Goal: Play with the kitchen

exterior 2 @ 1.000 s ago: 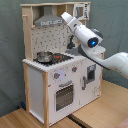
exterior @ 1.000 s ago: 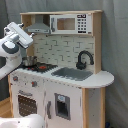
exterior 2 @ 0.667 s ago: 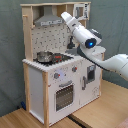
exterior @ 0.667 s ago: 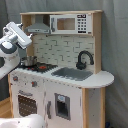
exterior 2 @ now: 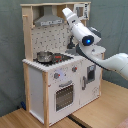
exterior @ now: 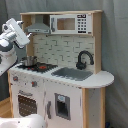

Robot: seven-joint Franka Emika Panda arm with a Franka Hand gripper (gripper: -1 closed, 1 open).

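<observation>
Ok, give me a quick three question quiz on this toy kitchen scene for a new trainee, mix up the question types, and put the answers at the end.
1. True or false: the pot sits in the sink.
2. Multiple choice: in the first exterior view, the microwave is
A. below the counter
B. in the upper cabinet, on the first exterior view's right of the grey hood
C. on the floor
3. Fill in: the black faucet stands behind the ____.

Key
1. False: it sits on the stovetop.
2. B
3. sink
</observation>
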